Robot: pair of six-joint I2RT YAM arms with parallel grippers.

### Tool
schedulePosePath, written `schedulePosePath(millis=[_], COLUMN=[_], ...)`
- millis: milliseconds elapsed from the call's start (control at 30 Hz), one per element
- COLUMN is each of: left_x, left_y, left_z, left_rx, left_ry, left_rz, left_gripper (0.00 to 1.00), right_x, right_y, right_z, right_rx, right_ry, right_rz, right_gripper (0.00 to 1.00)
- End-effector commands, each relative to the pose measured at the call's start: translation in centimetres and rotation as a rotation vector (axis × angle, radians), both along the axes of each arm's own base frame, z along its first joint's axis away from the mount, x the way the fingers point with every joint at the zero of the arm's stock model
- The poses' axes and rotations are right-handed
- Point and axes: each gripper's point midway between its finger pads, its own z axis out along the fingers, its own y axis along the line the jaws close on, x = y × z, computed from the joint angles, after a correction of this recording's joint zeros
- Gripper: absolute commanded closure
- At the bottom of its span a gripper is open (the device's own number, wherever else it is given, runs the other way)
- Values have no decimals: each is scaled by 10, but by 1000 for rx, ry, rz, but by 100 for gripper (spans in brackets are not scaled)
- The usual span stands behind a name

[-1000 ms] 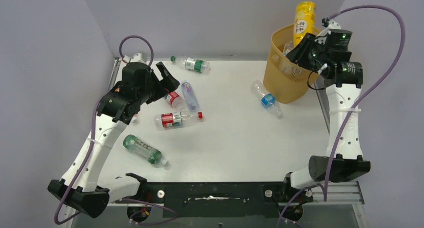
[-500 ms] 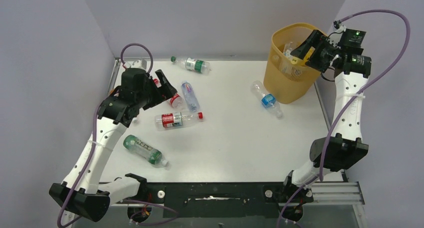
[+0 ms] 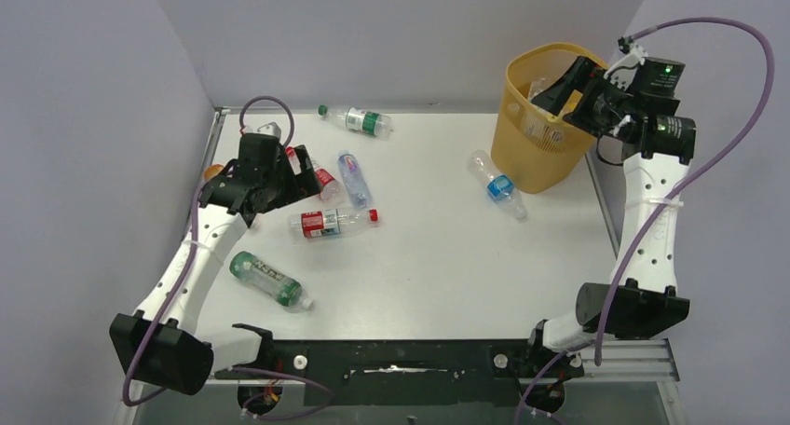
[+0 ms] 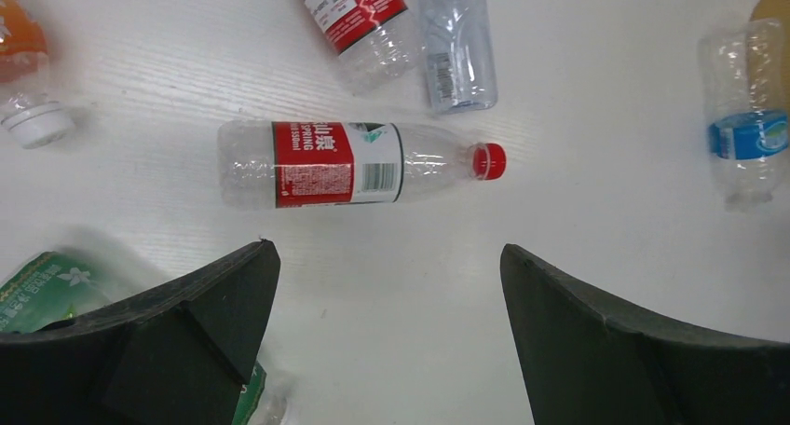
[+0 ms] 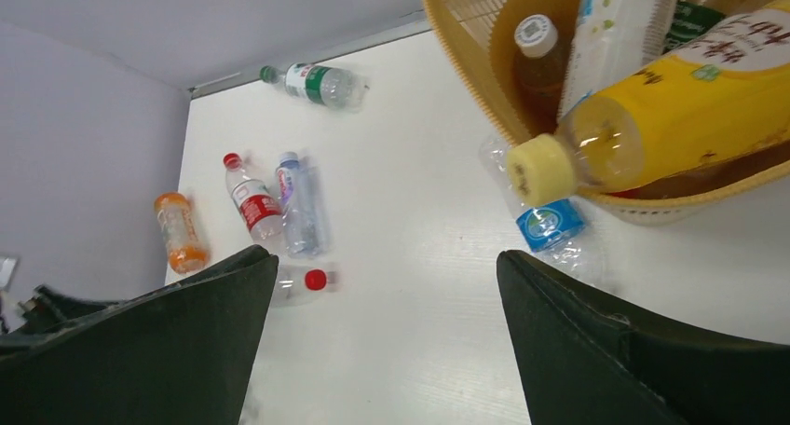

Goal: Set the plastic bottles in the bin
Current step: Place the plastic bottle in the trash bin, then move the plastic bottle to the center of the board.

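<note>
Bright even light, faint shadows, mostly sharp

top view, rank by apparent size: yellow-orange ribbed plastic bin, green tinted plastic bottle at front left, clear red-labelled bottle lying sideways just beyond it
1. yellow-orange ribbed plastic bin, clearly the largest.
2 and 3. green tinted plastic bottle and clear red-labelled bottle look about equal in length, so I would not rank them.

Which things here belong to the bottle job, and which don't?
Job: translucent yellow-orange plastic bin; red-labelled clear plastic bottle; blue-labelled clear bottle; green plastic bottle; orange bottle.
Not job: purple cable; white table.
</note>
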Motion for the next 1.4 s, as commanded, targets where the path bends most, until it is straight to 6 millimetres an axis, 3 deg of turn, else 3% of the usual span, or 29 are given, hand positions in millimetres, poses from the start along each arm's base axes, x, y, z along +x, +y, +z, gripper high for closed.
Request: schedulePosePath(millis=[0,233,400,567,733,933,1367], left_x=[17,26,30,49,62,60,37], left_y=[10,25,44,60,65,57,40], left_z=[-15,-55,-66,-76,-100,-121,-124], left_rx=[30,35,51,75,44,-14,-65], left_ry=[-21,43,44,50,92,114,92], left_rz=[20,78,136,179,203,207,196], left_gripper=[9,10,10,10,10,11,11], right_x=[-29,-63,-86,-105,-121,-130,-133], right_y=[42,110,133,152,163,166,173], right_z=[27,11,3,-10,-23,-38,-51], right_rx=[-20,-23,-27,-21,-26,-35,-37], right_ry=[-97,-83,-74,-56,-39,-17,-3], right_rz=[86,202,245,286,308,315,330], right_gripper=[8,7,7,7,7,7,7])
